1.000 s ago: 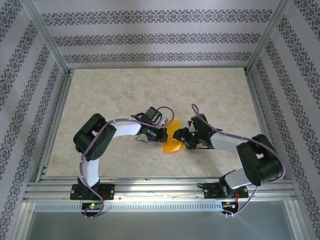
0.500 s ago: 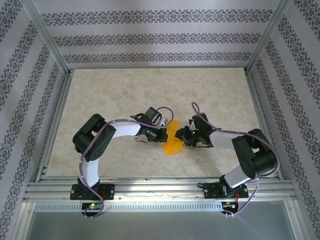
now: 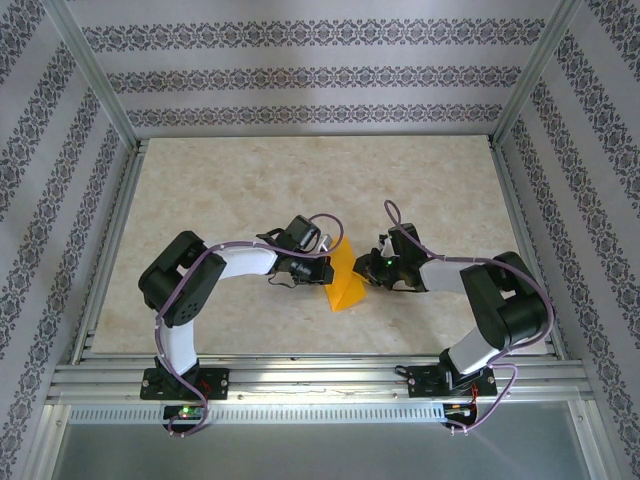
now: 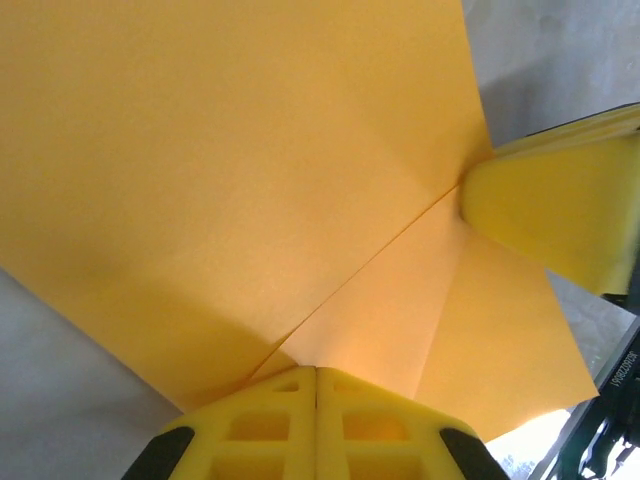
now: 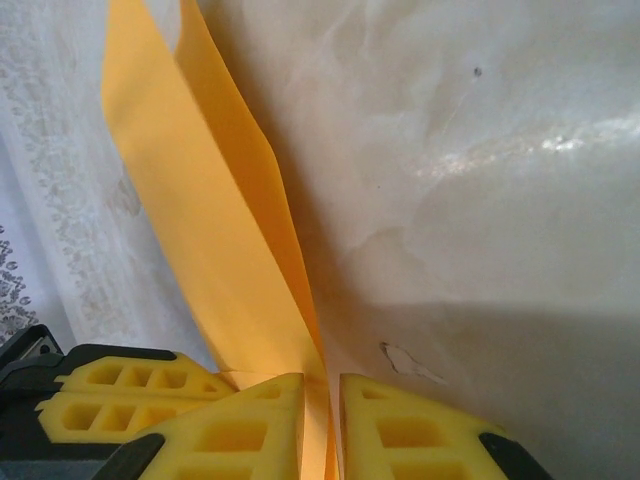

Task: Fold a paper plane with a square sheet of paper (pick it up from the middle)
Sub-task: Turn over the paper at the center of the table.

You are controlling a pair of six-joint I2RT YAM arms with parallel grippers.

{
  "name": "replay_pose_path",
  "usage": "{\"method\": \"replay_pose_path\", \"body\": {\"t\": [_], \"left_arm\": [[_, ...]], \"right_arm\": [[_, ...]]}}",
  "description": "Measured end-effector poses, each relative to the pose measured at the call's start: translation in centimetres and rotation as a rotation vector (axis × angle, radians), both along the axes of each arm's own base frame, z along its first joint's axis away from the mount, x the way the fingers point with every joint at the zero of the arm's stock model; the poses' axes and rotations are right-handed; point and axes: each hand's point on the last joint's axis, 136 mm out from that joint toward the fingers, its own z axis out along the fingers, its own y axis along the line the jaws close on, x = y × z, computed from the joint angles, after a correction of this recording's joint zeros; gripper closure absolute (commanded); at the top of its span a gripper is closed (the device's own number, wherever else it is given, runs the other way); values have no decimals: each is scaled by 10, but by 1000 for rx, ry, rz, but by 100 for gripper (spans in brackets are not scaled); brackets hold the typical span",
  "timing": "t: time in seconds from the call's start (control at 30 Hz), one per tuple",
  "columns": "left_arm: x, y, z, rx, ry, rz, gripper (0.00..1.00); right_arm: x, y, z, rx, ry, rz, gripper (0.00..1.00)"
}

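Left tool (image 4: 316, 388) clamped on paper plane (image 3: 344, 286) at 9 o'clock, right tool (image 5: 322, 402) closing at 3; pull evenly, hold ridge straight.

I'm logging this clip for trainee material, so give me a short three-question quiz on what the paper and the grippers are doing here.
1. True or false: the left gripper is shut on the paper.
2. In the top view, the paper is: A left of both grippers; B between them; C right of both.
3. Fill in: in the right wrist view, the ___ runs between the right gripper's fingers.
Key: 1 true; 2 B; 3 paper.
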Motion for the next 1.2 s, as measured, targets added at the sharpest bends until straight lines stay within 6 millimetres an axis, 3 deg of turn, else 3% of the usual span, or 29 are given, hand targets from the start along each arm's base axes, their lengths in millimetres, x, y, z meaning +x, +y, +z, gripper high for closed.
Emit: {"method": "replay_pose_path", "body": {"t": [0.3, 0.43, 0.53, 0.67, 0.77, 0.87, 1.03, 1.13, 1.2], "left_arm": [[3, 2, 4, 10, -21, 11, 87], [11, 14, 27, 50, -100, 54, 79], [20, 23, 56, 62, -193, 96, 75], [32, 38, 89, 84, -311, 165, 72], [37, 53, 99, 118, -367, 217, 68], [35, 73, 96, 173, -390, 263, 66], [30, 107, 88, 234, -401, 353, 66], [27, 126, 89, 248, -412, 418, 65], [25, 140, 94, 250, -430, 472, 65]], "right_arm": [[5, 4, 3, 35, -25, 17, 97], [3, 0, 17, 13, -67, 34, 97], [7, -9, 39, -60, -140, 46, 97], [25, -21, 83, -279, -296, 80, 100], [38, -31, 119, -480, -424, 112, 100], [44, -53, 135, -706, -478, 117, 100], [49, -77, 126, -1030, -444, 193, 100], [50, -68, 107, -1142, -407, 279, 100], [49, -51, 92, -1186, -394, 349, 99]]}}
